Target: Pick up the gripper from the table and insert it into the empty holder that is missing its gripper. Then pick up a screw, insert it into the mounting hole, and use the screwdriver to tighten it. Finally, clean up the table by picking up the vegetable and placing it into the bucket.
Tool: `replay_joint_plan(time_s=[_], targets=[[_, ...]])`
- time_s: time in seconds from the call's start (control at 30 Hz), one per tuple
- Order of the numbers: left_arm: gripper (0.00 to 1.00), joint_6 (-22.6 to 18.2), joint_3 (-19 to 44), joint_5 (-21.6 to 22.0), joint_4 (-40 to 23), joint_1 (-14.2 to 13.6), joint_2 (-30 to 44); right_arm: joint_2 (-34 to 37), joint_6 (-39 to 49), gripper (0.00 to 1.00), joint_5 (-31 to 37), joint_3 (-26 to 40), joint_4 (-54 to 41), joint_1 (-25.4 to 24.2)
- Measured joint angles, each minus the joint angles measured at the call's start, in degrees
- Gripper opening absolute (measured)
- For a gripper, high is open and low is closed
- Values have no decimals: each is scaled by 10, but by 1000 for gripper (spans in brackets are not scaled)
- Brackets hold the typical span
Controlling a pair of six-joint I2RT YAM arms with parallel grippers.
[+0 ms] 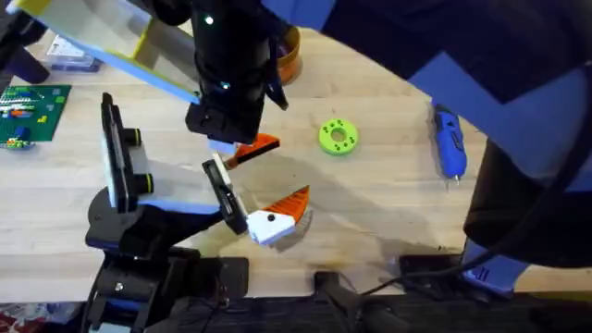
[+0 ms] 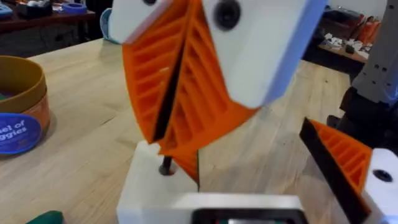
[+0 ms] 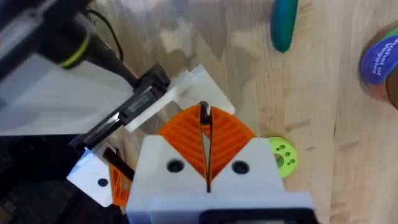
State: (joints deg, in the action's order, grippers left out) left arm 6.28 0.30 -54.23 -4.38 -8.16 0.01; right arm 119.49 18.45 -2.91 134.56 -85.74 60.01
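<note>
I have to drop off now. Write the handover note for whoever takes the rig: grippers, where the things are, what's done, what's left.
Right gripper: shut on a small dark screw, whose tip is at the hole in the white-and-orange gripper part. I can't tell if the screw is seated.
Left gripper: open.
Blue pen-shaped screwdriver: lying on the table, right side.
Dark teal pod-shaped vegetable: on the table near the orange-and-blue bucket, not in it.
Done: the gripper part appears mounted; screw picked up.
Left: seat the screw, tighten it, put the vegetable in the bucket.
</note>
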Motion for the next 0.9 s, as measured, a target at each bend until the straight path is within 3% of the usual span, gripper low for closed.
replay_joint_plan(time_s=[0.27, 0.9], targets=[[990, 0, 0, 0, 0, 0, 0, 0, 0, 3, -2, 31, -13, 0], [990, 0, 0, 0, 0, 0, 0, 0, 0, 3, -2, 32, -26, 0]])
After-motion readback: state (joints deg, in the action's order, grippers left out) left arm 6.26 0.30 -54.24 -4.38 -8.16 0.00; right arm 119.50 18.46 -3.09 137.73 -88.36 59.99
